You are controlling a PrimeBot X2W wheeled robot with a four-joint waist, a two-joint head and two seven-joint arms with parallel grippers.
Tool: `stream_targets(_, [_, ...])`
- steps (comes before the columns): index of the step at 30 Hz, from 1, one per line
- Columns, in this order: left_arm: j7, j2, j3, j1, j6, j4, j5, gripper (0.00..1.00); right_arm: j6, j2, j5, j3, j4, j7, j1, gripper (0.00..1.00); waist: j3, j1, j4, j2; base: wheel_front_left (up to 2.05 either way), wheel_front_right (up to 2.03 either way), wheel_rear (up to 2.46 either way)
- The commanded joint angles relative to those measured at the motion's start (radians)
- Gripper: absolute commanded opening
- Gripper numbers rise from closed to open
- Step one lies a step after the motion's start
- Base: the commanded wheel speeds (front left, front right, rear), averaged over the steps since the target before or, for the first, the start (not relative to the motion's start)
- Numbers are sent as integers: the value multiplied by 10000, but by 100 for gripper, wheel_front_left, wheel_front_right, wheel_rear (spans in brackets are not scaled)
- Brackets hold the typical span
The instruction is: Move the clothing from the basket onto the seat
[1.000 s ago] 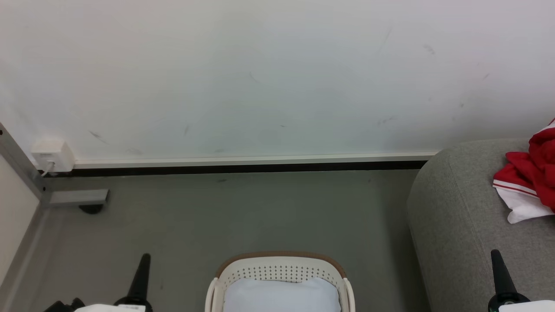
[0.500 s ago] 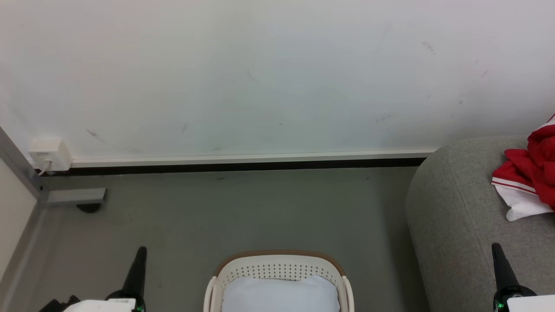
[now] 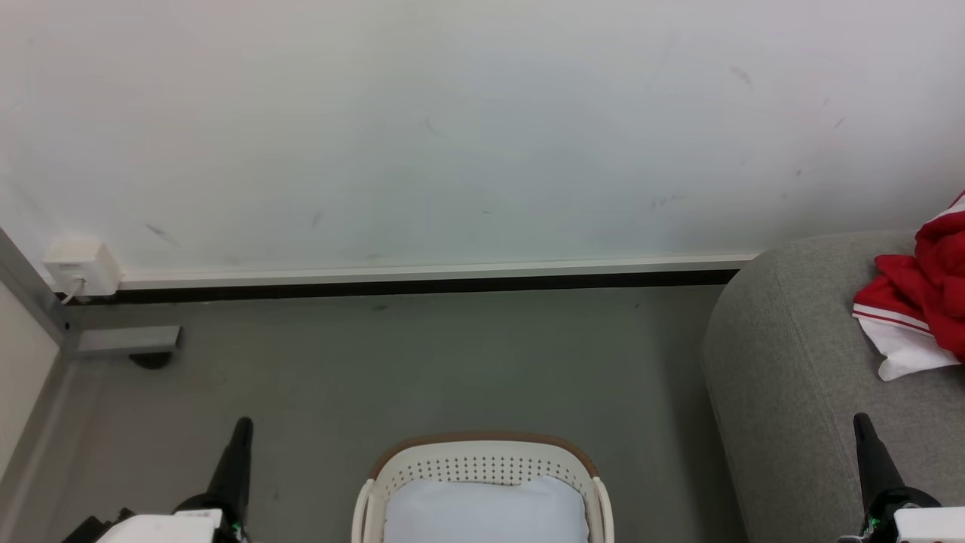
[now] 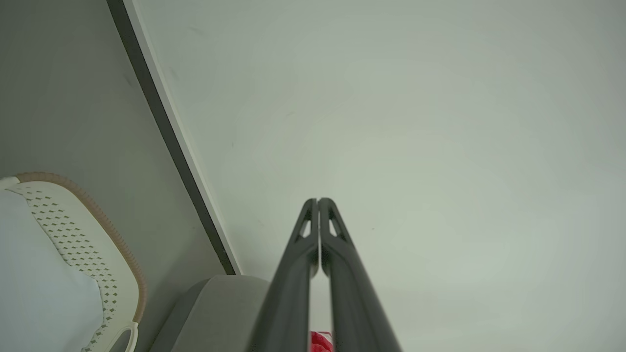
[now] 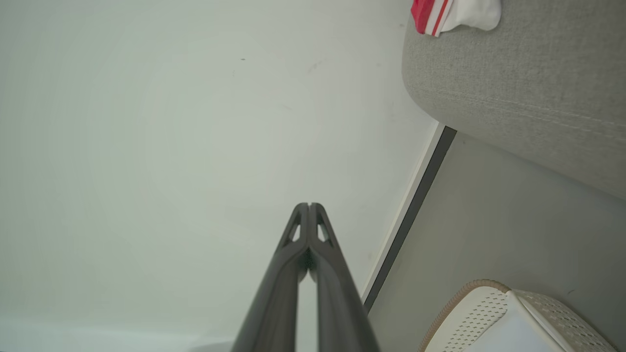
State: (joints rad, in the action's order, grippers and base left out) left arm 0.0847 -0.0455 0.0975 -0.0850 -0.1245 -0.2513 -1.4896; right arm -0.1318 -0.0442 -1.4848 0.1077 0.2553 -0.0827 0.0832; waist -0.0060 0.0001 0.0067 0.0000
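The red clothing [image 3: 923, 302] with white trim lies crumpled on the grey seat [image 3: 791, 377] at the right edge of the head view; a corner of the clothing [image 5: 452, 12] also shows on the seat [image 5: 528, 73] in the right wrist view. The white basket [image 3: 482, 471] with a brown rim stands on the floor at bottom centre, a pale blue-white cloth [image 3: 486, 513] inside it. My left gripper [image 3: 241, 430] is shut and empty, left of the basket. My right gripper [image 3: 861, 426] is shut and empty, over the seat's front. Both wrist views show the fingertips pressed together.
A white wall with a skirting board [image 3: 422, 271] runs across behind the grey floor [image 3: 422, 362]. A white socket box [image 3: 79, 265] and a grey metal frame [image 3: 113, 341] stand at the left corner. The basket rim [image 4: 112, 234] and seat end [image 4: 215, 313] show in the left wrist view.
The whole head view has shifted slightly, so the camera has moved. Both grippers show a little higher in the picture and stay shut.
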Motion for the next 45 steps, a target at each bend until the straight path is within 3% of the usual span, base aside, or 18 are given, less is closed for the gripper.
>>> stream_targets(1, [34,-75,68,-155,-71,48,-235,0,18,-92,-183,45,-86,-74,192,0,5,-1,-4,0,0,0,0])
stream_targets(17, [334,-80,199,-300,-90,73,-1326,0,21,-98,-1336,87,-142,-352,330,0,90,-1,-66,0,0,0,0])
stream_targets(45, [330,-79,191,-293,-81,73,-1293,0,21,-94,-1289,83,-134,-348,323,0,91,-1,-66,0,0,0,0])
